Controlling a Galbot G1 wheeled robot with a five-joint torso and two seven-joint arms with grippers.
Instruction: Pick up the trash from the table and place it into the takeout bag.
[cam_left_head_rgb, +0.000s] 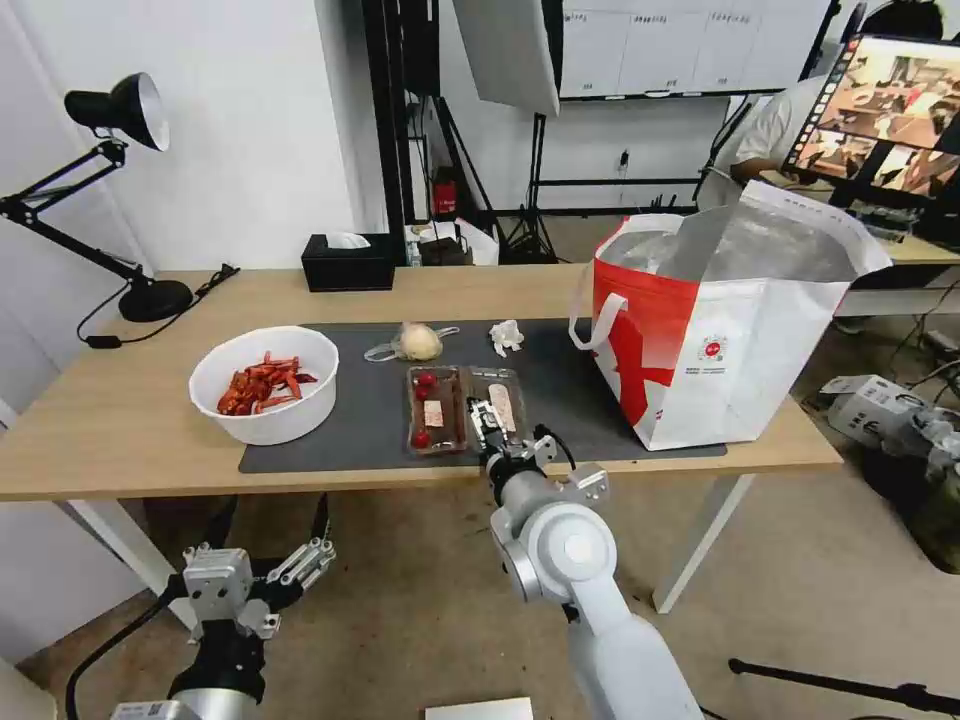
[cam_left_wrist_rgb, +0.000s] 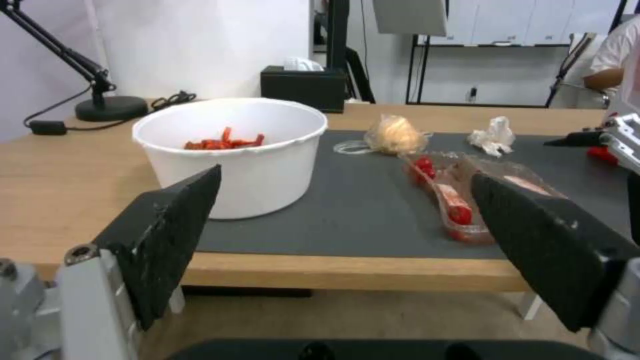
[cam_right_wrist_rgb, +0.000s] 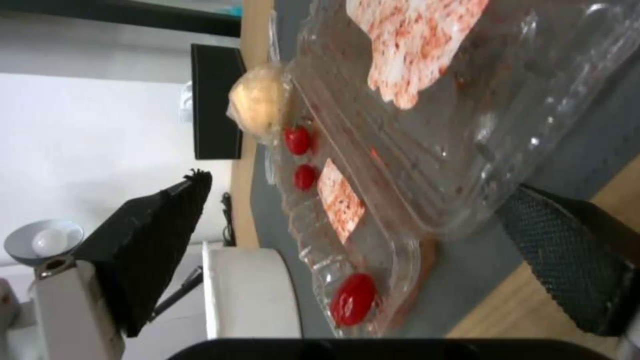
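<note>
On the dark mat (cam_left_head_rgb: 570, 385) lies the clear clamshell tray (cam_left_head_rgb: 463, 408) with food scraps. My right gripper (cam_left_head_rgb: 489, 424) is at its near right edge, open. In the right wrist view the tray (cam_right_wrist_rgb: 400, 165) lies between the spread fingers (cam_right_wrist_rgb: 153, 245). The white bowl of red shells (cam_left_head_rgb: 265, 385) stands at the mat's left end. The wrapped yellowish lump (cam_left_head_rgb: 420, 342) and crumpled tissue (cam_left_head_rgb: 506, 337) lie behind the tray. The red-and-white takeout bag (cam_left_head_rgb: 740, 370) stands open at the table's right end. My left gripper (cam_left_head_rgb: 300, 565) hangs open in front of and above the table's front edge, facing the bowl (cam_left_wrist_rgb: 233, 150).
A black tissue box (cam_left_head_rgb: 348, 262) sits at the back of the light-wood table (cam_left_head_rgb: 120, 410). A black desk lamp (cam_left_head_rgb: 130, 200) stands at the far left with its cable on the tabletop. A person sits at a desk behind the bag.
</note>
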